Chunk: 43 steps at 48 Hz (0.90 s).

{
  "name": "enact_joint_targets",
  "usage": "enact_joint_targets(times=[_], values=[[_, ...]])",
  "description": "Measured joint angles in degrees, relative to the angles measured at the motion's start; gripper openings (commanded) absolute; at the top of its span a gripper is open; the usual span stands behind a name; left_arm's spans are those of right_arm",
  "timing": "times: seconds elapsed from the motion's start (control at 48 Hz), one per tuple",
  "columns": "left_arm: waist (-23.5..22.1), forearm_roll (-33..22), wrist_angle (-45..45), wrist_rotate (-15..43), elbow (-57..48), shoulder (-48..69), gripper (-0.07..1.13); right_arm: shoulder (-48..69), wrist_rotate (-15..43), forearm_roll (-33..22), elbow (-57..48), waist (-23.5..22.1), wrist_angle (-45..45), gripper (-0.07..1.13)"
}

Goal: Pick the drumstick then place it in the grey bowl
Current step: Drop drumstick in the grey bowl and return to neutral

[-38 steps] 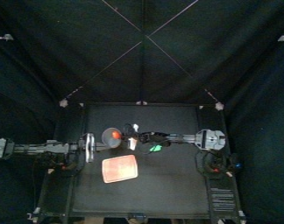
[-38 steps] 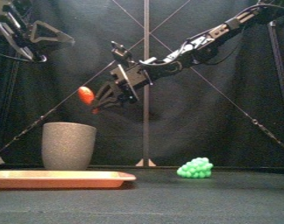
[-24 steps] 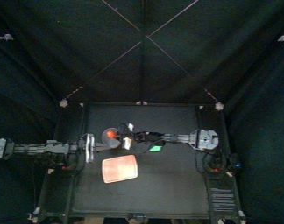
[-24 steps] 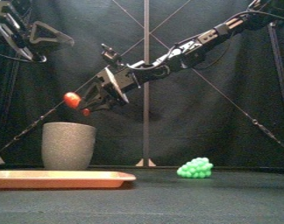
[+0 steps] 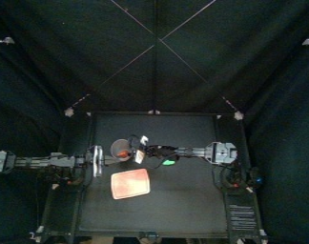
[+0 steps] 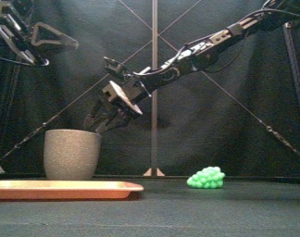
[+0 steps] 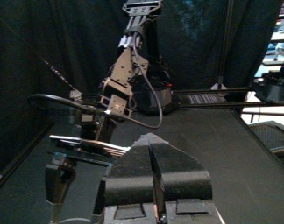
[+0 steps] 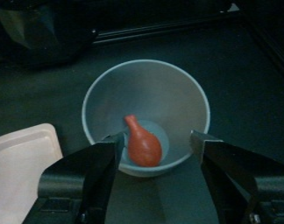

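The orange-red drumstick (image 8: pixel 142 144) lies at the bottom of the tall grey speckled cup (image 6: pixel 72 154), as the right wrist view shows. My right gripper (image 6: pixel 101 118) hangs just above the cup's rim, open, its jaws spread to either side of the cup's mouth (image 8: pixel 147 115) with nothing between them. In the top view the cup (image 5: pixel 120 148) stands left of the table's middle, with the right gripper (image 5: pixel 135 151) at its right side. My left gripper (image 5: pixel 91 160) rests shut at the table's left, raised well above the cup in the front view.
A flat pink tray (image 5: pixel 129 184) lies in front of the cup, near the table's middle. A green bunch of toy grapes (image 6: pixel 207 177) sits on the table to the right of the cup (image 5: pixel 168 161).
My right gripper moved left and down with the drumstick until it was over the cup, then opened. The drumstick dropped into the cup. The left arm stayed still.
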<state>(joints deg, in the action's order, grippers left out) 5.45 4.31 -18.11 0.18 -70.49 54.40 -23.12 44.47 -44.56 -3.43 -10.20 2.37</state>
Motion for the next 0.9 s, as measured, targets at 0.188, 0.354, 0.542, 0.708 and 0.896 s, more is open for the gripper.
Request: enact_joint_targets(times=[0.188,0.354,0.542,0.708,0.896], values=[[0.0,0.0,0.0,0.0,-0.1,0.0,0.0,5.8,0.0,0.0,-4.9,2.8,-0.7,0.94],[0.0,0.0,0.0,0.0,-0.3,0.0,0.0,11.8,0.6,0.9,-12.7,3.3,-4.7,0.94],[0.0,0.0,0.0,0.0,-0.4,0.0,0.0,17.8,0.2,3.6,-21.2,2.5,-12.7,0.94],[0.0,0.0,0.0,0.0,-0.5,0.0,0.0,24.0,-0.5,4.3,-28.7,0.3,-20.4,0.94],[0.0,0.0,0.0,0.0,-0.6,0.0,0.0,31.8,-1.7,5.1,-36.2,-4.8,-24.4,0.94]])
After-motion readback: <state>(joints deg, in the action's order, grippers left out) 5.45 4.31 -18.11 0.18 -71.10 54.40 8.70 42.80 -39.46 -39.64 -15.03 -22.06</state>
